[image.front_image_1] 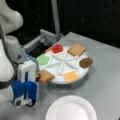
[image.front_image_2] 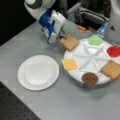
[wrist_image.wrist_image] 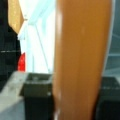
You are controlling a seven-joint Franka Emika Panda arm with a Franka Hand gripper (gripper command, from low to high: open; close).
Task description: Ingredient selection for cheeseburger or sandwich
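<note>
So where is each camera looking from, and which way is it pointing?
Front view: sits high, looking down over the paper plate toward the divided tray; the white arm and the gripper fill its left.
Front view: sits about a quarter turn round to the right of the first, looking down; the gripper enters from the top, the paper plate lies left.
Wrist view: rides on the arm, looking past the dark fingers at the toast square held edge-on.
Both front views share the tray, plate and the gripped toast square.
</note>
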